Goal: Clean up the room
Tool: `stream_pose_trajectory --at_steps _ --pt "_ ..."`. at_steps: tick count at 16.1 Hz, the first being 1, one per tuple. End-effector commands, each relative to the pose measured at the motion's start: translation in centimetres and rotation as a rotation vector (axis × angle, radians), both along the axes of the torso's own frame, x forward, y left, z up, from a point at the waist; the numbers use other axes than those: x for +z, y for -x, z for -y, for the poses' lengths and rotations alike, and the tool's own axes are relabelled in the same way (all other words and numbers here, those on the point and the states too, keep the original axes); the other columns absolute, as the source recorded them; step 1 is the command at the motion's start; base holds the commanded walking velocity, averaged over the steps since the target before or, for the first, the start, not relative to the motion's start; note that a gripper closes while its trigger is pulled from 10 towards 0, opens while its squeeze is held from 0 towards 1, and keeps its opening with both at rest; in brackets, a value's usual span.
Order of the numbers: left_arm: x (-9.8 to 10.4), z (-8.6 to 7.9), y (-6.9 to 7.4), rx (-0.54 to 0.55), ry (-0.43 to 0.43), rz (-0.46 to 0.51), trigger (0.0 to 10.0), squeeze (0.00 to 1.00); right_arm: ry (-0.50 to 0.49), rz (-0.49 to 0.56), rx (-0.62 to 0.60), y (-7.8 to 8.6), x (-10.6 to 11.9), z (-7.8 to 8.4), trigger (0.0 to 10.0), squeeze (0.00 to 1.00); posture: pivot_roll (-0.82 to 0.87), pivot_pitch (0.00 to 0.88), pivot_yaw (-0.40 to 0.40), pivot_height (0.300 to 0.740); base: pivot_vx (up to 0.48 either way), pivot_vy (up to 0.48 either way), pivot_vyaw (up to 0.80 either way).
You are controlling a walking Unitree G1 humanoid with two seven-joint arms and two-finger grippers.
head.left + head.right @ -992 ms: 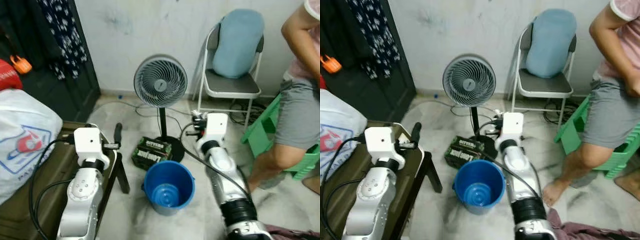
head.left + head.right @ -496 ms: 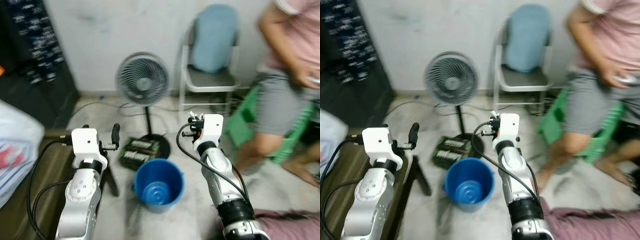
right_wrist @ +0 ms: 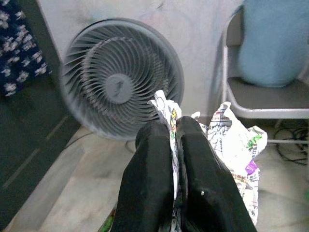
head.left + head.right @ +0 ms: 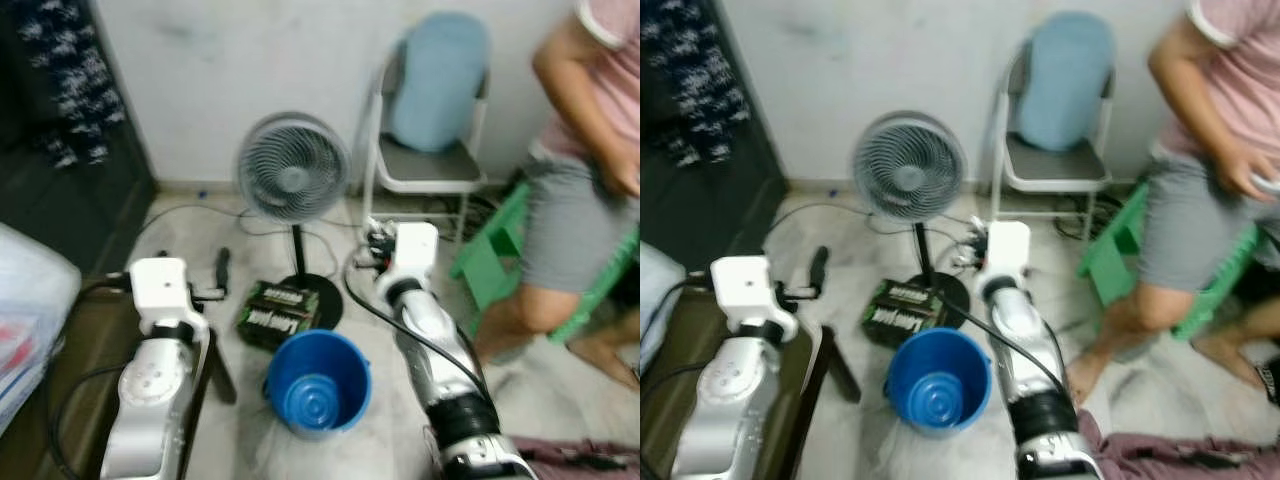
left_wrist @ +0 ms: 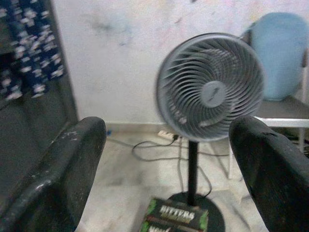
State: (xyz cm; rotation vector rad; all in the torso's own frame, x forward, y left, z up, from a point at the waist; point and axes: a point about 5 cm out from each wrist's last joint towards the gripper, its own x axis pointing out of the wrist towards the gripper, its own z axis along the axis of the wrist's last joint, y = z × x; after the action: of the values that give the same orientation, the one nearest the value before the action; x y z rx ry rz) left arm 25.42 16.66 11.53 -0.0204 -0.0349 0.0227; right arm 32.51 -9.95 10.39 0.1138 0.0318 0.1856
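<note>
My right gripper (image 3: 174, 145) is shut on a crumpled printed paper wrapper (image 3: 235, 143), whose folds stick out on both sides of the black fingers. In the eye views that gripper (image 4: 374, 241) hangs out in front of me, beyond and to the right of a blue bucket (image 4: 318, 384) standing open on the floor. My left gripper (image 5: 169, 159) is open with nothing between its fingers, and it is raised at the left (image 4: 221, 271) beside the dark table.
A standing fan (image 4: 293, 168) and a green-black box (image 4: 279, 310) sit just beyond the bucket. A folding chair (image 4: 430, 172) with a blue cushion stands by the wall. A person (image 4: 590, 190) stands at the right beside a green stool (image 4: 496, 248). A dark table (image 4: 62, 400) and white bag (image 4: 25, 300) are at my left.
The whole picture has swung sideways and back, so the camera moved. The person at the right has shifted. Both grippers have moved a little; the right one still holds the wrapper.
</note>
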Motion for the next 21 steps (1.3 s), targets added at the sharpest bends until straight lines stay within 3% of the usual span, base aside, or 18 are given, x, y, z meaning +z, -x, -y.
stream_pose_trajectory --at_steps 1,10,13,14,18,21 --pt "0.4 0.9 -0.1 -0.029 0.009 0.018 10.0 0.00 0.016 -0.014 -0.035 0.0 -0.4 1.3 10.0 0.00 -0.02 0.000 -0.015 0.740 0.379 0.000 0.00" --pt "0.2 0.8 0.1 -0.021 -0.003 0.007 10.0 0.00 0.031 -0.025 -0.033 -0.1 -0.7 1.0 10.0 0.00 -0.01 0.003 -0.017 0.740 0.077 0.000 0.00" --pt "-0.5 0.9 0.9 -0.120 -0.076 -0.036 10.0 0.00 0.114 -0.077 -0.079 -0.4 -1.7 1.4 10.0 0.00 0.01 0.011 -0.008 0.740 0.000 0.000 0.00" --pt "-0.4 0.9 1.8 -0.220 -0.145 -0.036 10.0 0.00 0.129 -0.121 -0.109 -0.5 -2.5 1.9 10.0 0.00 0.03 0.026 0.001 0.740 0.000 0.000 0.00" --pt "-0.5 -1.6 5.2 -0.329 -0.262 -0.090 10.0 0.00 0.170 -0.251 -0.167 -0.5 -4.6 2.4 10.0 0.00 0.08 0.077 0.030 0.740 0.000 0.000 0.00" --pt "0.3 -2.0 7.8 -0.464 -0.352 -0.122 10.0 0.00 0.181 -0.337 -0.153 -0.6 -5.6 1.4 10.0 0.00 0.14 0.130 0.059 0.740 0.000 0.000 0.00"
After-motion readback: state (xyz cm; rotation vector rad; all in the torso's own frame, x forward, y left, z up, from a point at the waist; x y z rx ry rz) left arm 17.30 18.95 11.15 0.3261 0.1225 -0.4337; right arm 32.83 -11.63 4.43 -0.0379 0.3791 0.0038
